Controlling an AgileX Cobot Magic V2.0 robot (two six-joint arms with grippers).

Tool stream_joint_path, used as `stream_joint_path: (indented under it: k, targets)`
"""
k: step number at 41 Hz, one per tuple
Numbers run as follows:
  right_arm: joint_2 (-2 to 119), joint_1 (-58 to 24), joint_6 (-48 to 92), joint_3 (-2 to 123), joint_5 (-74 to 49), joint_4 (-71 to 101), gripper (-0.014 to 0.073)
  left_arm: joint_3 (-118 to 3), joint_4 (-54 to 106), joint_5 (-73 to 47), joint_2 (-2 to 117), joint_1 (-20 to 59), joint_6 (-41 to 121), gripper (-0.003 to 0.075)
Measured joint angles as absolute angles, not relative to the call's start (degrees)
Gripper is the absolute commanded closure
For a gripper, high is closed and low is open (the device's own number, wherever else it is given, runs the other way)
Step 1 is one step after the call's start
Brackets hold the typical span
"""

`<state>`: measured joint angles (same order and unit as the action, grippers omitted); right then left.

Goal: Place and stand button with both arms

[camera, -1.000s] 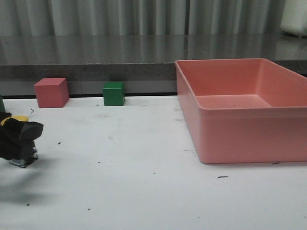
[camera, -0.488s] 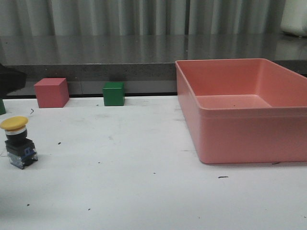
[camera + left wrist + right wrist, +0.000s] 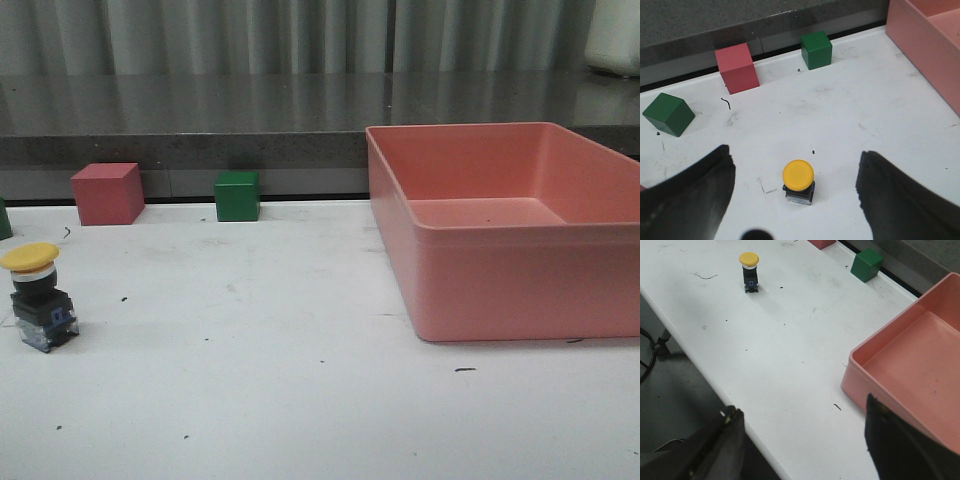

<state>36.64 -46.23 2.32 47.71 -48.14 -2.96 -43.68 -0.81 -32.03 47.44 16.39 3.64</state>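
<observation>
The button (image 3: 38, 296) stands upright on its blocky base at the left edge of the front view, yellow cap up, alone on the white desk (image 3: 300, 400). The left claw (image 3: 795, 200) hangs above it, spread wide and empty. The right claw (image 3: 805, 450) is also wide, over the desk's near edge beside the pink bin (image 3: 920, 370). The placing looks done.

The button (image 3: 798, 180) stands upright on the white table (image 3: 855, 115) at the lower centre of the frame, its yellow cap facing the camera, alone between the spread fingers of the left gripper (image 3: 797, 197), which touch nothing. A red cube (image 3: 737, 68) sits at the upper left, one green cube (image 3: 816, 50) at the upper centre and another green cube (image 3: 669, 114) at the left edge. The pink bin (image 3: 927, 45) fills the upper right corner.
</observation>
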Motion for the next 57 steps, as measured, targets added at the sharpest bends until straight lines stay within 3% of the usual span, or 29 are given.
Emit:
stream_joint_path:
  k: [15,34,37,44,48,51,57]
  targets:
    - [36.6,-46.2,2.3,47.7,-48.1,-3.0,0.0071,-46.9,1.8,-51.6,31.9,16.4,1.5,0.023]
    - [36.6,-46.2,2.3,47.7,-48.1,-3.0,0.0076,-46.9,2.8,-54.1,23.4,16.4,0.6,0.0247]
    - [36.6,-46.2,2.3,47.7,-48.1,-3.0,0.015,-46.9,2.8,-54.1,23.4,16.4,0.6,0.0317]
    - [36.6,-46.2,2.3,47.7,-48.2,-3.0,0.0558,-46.9,2.8,-54.1,23.4,16.4,0.6,0.0576]
    - [36.6,-46.2,2.3,47.7,-48.3,-3.0,0.0701,-46.9,2.8,-54.1,23.4,16.4,0.6,0.0681]
    - [36.6,-46.2,2.3,47.7,-48.4,-3.0,0.0708,-46.9,2.8,-54.1,23.4,16.4,0.6,0.074]
    - [36.6,-46.2,2.3,47.7,-48.4,-3.0,0.0711,-46.9,2.8,-54.1,23.4,16.4,0.6,0.074]
